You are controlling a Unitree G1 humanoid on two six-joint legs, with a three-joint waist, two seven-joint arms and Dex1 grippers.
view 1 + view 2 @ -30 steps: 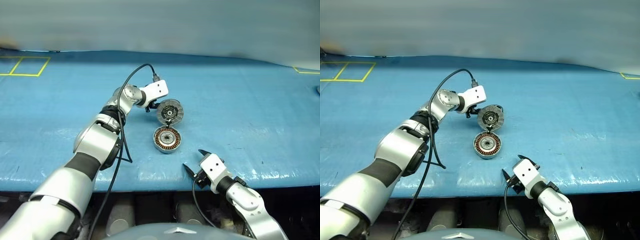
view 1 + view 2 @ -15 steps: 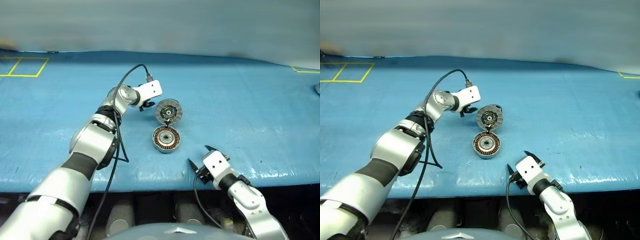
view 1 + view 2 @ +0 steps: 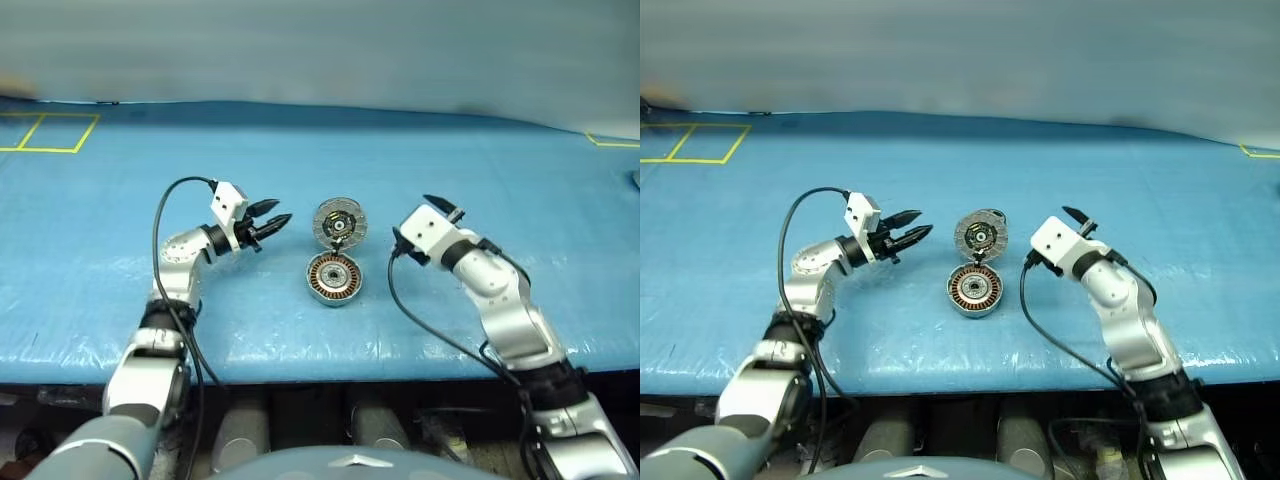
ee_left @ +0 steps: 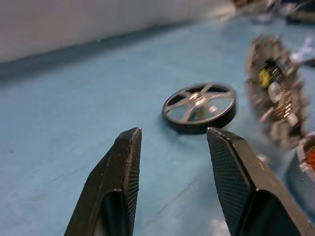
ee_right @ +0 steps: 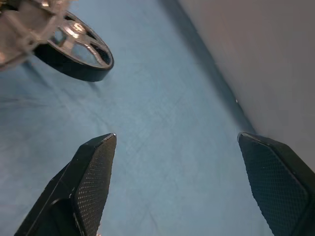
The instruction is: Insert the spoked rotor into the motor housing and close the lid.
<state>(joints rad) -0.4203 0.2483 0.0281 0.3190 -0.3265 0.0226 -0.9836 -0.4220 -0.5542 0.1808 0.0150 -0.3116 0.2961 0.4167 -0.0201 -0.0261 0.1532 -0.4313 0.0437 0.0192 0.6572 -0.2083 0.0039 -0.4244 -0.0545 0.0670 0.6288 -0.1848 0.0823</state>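
Lying flat on the blue worktop (image 3: 120, 300) behind the upright lid (image 3: 339, 222), the spoked rotor (image 4: 199, 106) remains uninserted, the motor housing (image 3: 333, 277) at frame centre open, left claw (image 3: 270, 219) and right claw (image 5: 177, 187) released, empty.

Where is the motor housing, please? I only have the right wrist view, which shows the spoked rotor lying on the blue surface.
Observer: The motor housing lies flat on the blue table, copper windings facing up, just on the near side of the lid.
Operator: Thank you. Is the lid open?
Observer: Yes. It stands upright on edge at the housing's far rim, with its dark ringed inner face toward the robot.
Operator: And where is the left hand?
Observer: The left hand is open and empty, to the left of the lid, pointing toward it.
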